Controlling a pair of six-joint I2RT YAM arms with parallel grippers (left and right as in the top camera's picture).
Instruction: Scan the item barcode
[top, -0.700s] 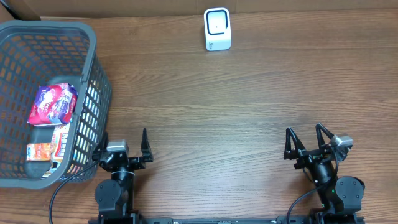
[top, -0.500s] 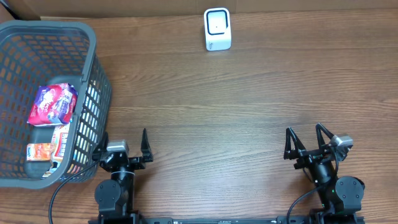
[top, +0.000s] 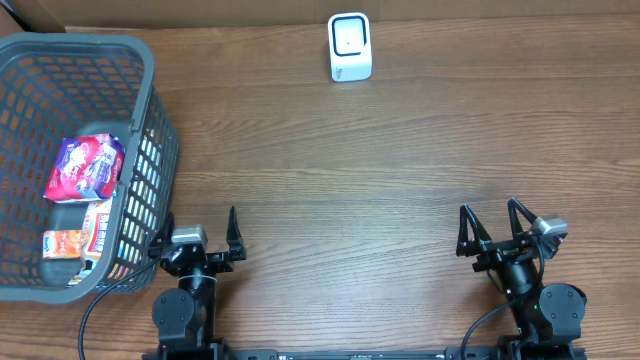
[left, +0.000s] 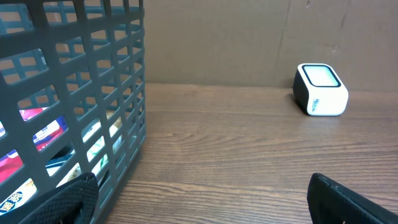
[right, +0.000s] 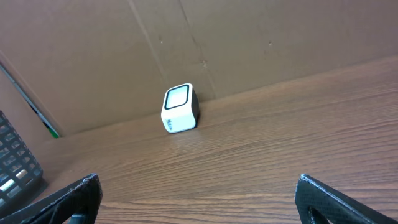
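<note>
Arms are seen folded low at the near edge of the tabletop (top: 350, 170), one toward the near-left corner and one toward the near-right corner, both pointed toward the far edge. The left end effector (top: 196, 226) is held just beside the near-right corner of a grey lattice basket (top: 150, 90), and its fingers are spread wide apart with nothing between them. The right end effector (top: 489, 220) is likewise spread wide and nothing is gripped by it. In the left wrist view only the dark finger tips (left: 348, 200) are shown at the lower corners, with bare wood between them. The same is seen of the finger tips (right: 62, 202) in the right wrist view.

The basket is placed along the left edge of the tabletop. Three items are contained in it: a purple packet (top: 88, 165) lies against the right-hand wall, and an orange-and-white packet (top: 75, 240) and another packet lie nearer the basket's near wall. Parts of them are glimpsed through the lattice in the left wrist view, but no barcode can be made out.

A small white scanner (top: 349, 46) with a pale window is stood at the far edge of the tabletop, roughly midway along it, close to a brown cardboard wall (right: 261, 43). It is well apart from the basket and from both end effectors.
</note>
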